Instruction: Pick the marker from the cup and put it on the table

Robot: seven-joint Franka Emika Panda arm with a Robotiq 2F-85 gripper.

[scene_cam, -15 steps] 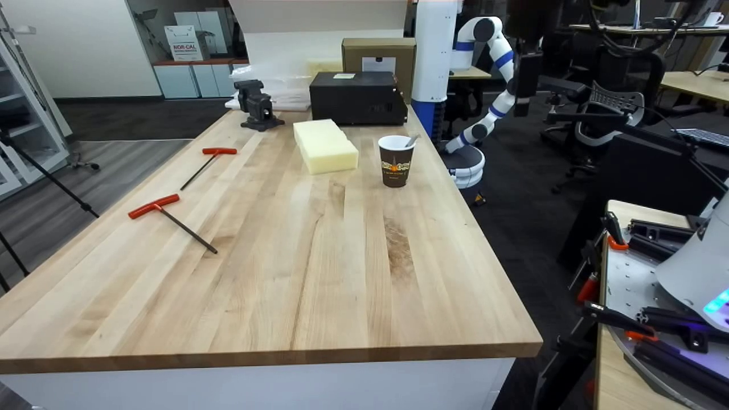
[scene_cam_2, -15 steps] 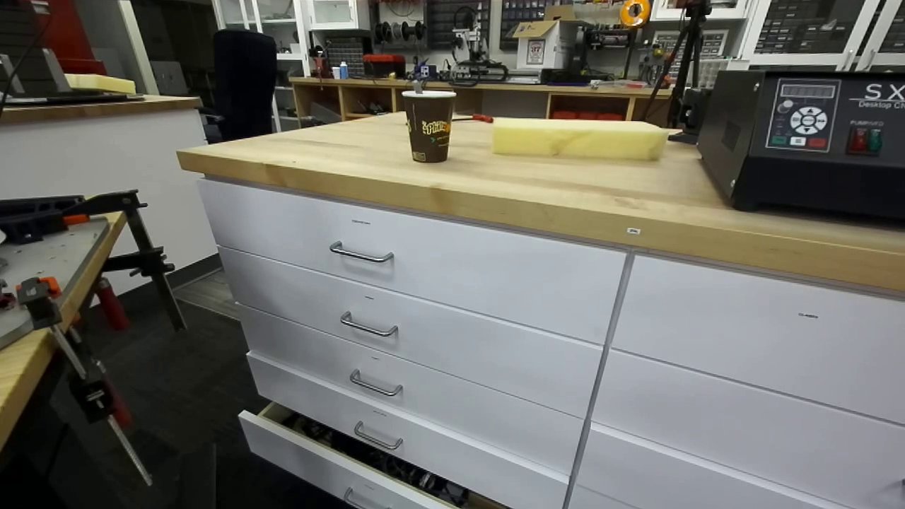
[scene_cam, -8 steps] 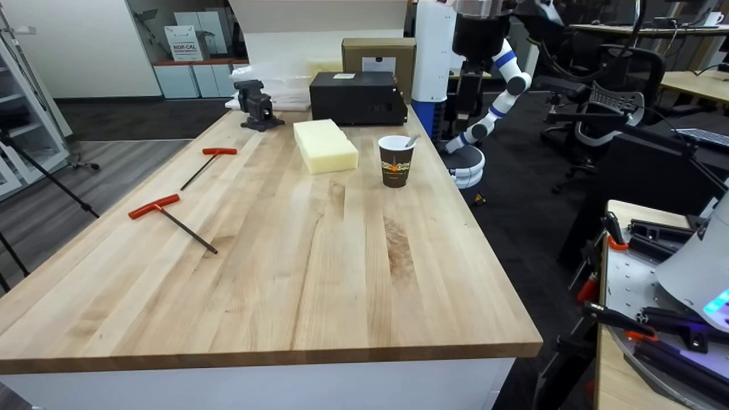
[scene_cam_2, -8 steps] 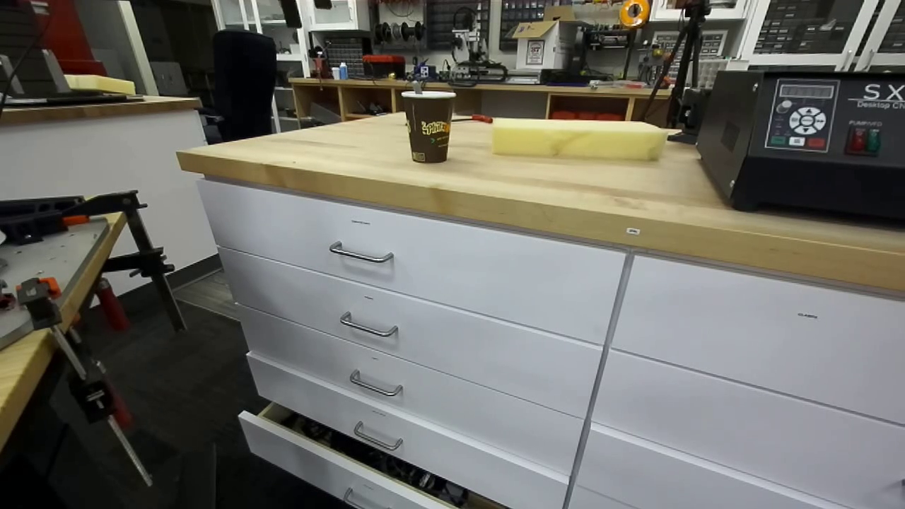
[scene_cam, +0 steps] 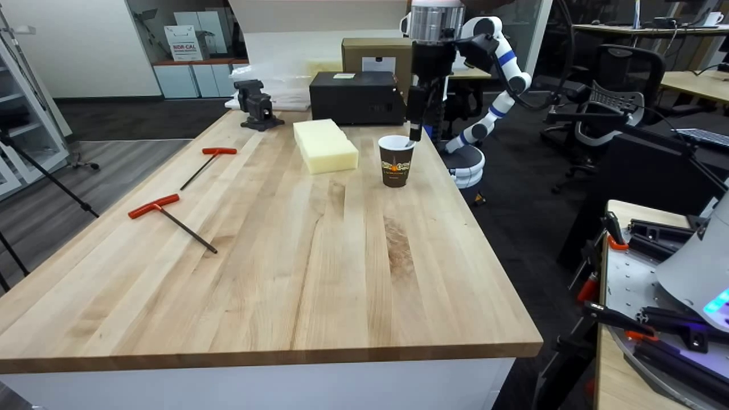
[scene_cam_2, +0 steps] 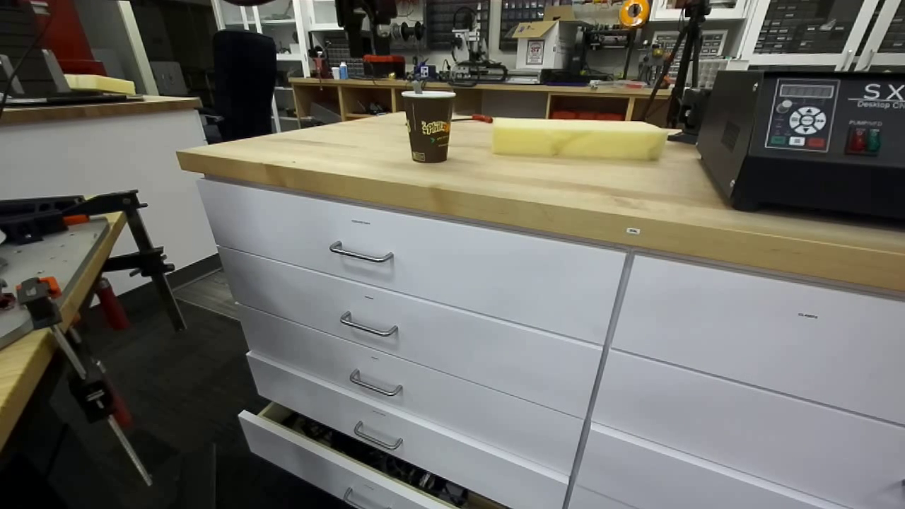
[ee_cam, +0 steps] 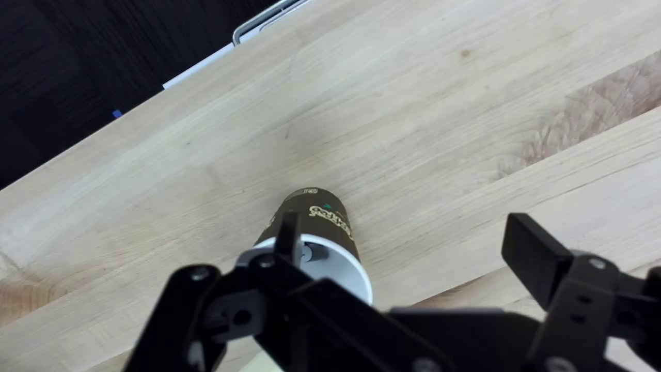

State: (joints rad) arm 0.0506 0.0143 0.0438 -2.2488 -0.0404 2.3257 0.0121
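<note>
The dark brown cup (scene_cam: 396,166) stands upright on the light maple table (scene_cam: 319,273); it also shows in an exterior view (scene_cam_2: 428,131) and the wrist view (ee_cam: 323,219). The marker's grey tip (scene_cam_2: 418,86) sticks out above the rim. In the wrist view a small grey and dark piece shows inside the cup; most of the marker is hidden there. My gripper (ee_cam: 413,248) is wide open and empty. Its left finger overlaps the cup's rim in that view; the right finger is over bare wood. In an exterior view the gripper (scene_cam: 417,134) appears at the cup's right rim, above the table.
A yellow block (scene_cam: 326,146) lies beside the cup. A black machine (scene_cam: 357,98) and a small vise (scene_cam: 256,105) stand at the far end. Red-handled tools (scene_cam: 154,206) lie at the left. The table's long edge runs close to the cup.
In an exterior view the arm has moved left and down from beyond the table edge to the cup's rim. In the other view it has entered from above. The cup has not moved.
</note>
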